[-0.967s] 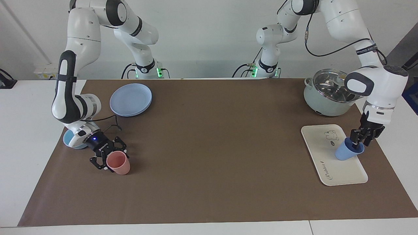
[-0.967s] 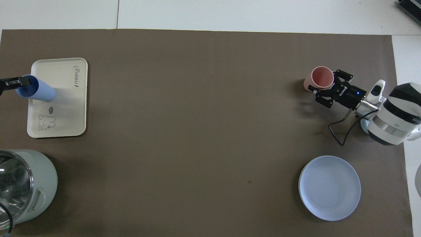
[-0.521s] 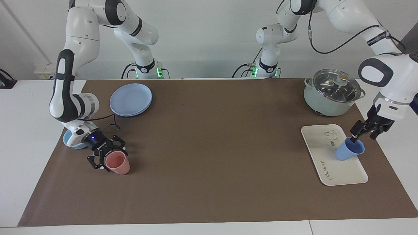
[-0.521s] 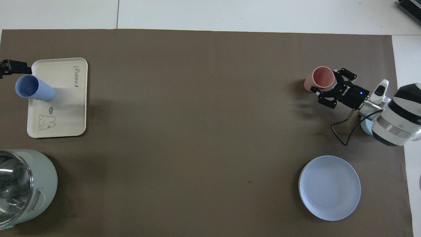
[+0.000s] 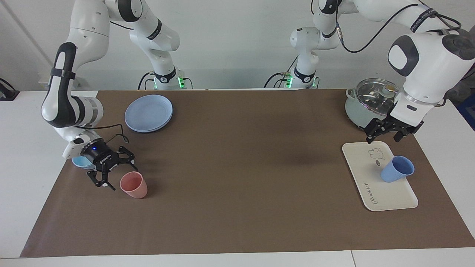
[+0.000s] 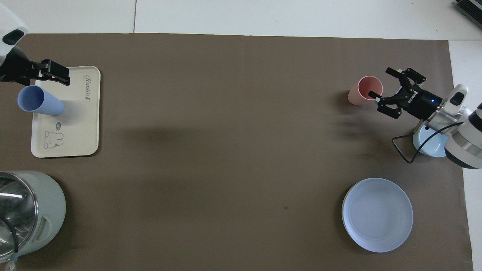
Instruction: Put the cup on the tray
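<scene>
Standing upright on the tray [image 5: 386, 194] [image 6: 81, 124], the cup [image 5: 396, 169] [image 6: 39, 104] rests on the part of the tray toward the left arm's end of the table, its mouth open to the ceiling and nothing gripping it. The tray lies flat on the brown table cover [image 5: 241, 167] [image 6: 226, 131], farther from the robots than the pale green pot [image 5: 369, 109] [image 6: 28, 210] with its glass lid, which sits near the left arm's end.

The left gripper [image 5: 383, 132] [image 6: 52, 72] hangs in the air over the edge of the tray nearest the middle of the table, clear of the cup, its fingers spread apart and empty.

At the right arm's end of the table the right gripper [image 5: 110, 171] [image 6: 389, 84] sits low over the cover just beside the pink tumbler [image 5: 133, 185] [image 6: 364, 90]. Its fingers are spread wide and hold nothing, and the tumbler stands upright and free. Whether one fingertip brushes the tumbler's rim cannot be told.

A low light-blue bowl [image 5: 82, 162] [image 6: 429, 141] sits partly hidden under the right arm's wrist, nearer to the robots than the pink tumbler. The round blue plate [image 5: 148, 113] [image 6: 377, 214] lies nearer still to the robots, well apart from the tumbler.
</scene>
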